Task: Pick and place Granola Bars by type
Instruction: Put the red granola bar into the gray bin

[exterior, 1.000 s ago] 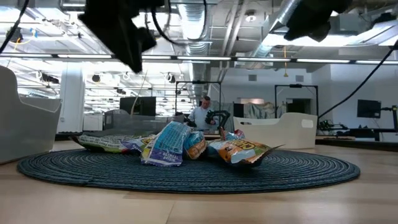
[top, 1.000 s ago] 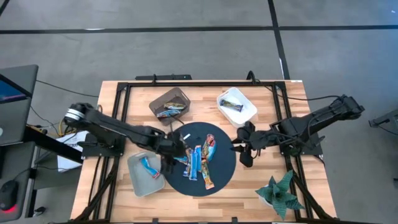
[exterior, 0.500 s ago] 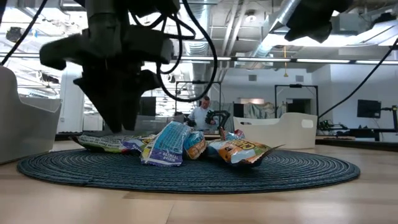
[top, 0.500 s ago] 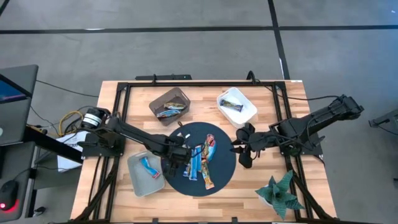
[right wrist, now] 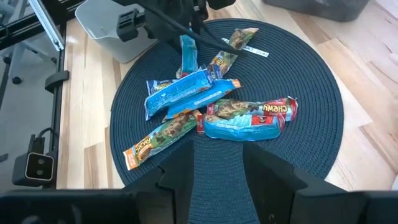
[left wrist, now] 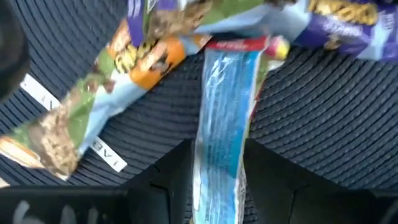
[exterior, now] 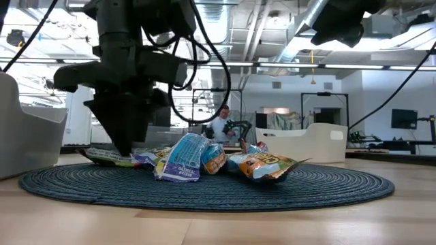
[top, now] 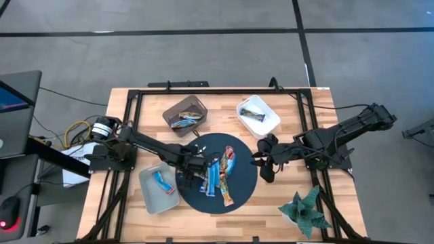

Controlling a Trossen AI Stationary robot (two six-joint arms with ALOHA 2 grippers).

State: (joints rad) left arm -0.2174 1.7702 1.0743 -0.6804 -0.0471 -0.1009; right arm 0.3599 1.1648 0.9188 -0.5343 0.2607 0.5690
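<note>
Down on the round mat (top: 241,179), the left gripper (top: 197,167) stood with its jaws spread either side of a blue bar (left wrist: 221,143), one of the bars heaped there, but not yet pinching it. A green-and-orange bar (left wrist: 93,99) lay just beside it, and a purple-and-green bar (left wrist: 239,45) lay across just beyond its far end; a close at that depth could have caught a neighbour's wrapper and dragged two types off together. The glossy film might also have slipped out on the lift. One blue bar (top: 161,181) already lay in the grey bin (top: 150,196) near the left arm. The right gripper (top: 261,163) hung above the mat's right edge, jaws partly spread on nothing, clear of the pile (right wrist: 205,106).
</note>
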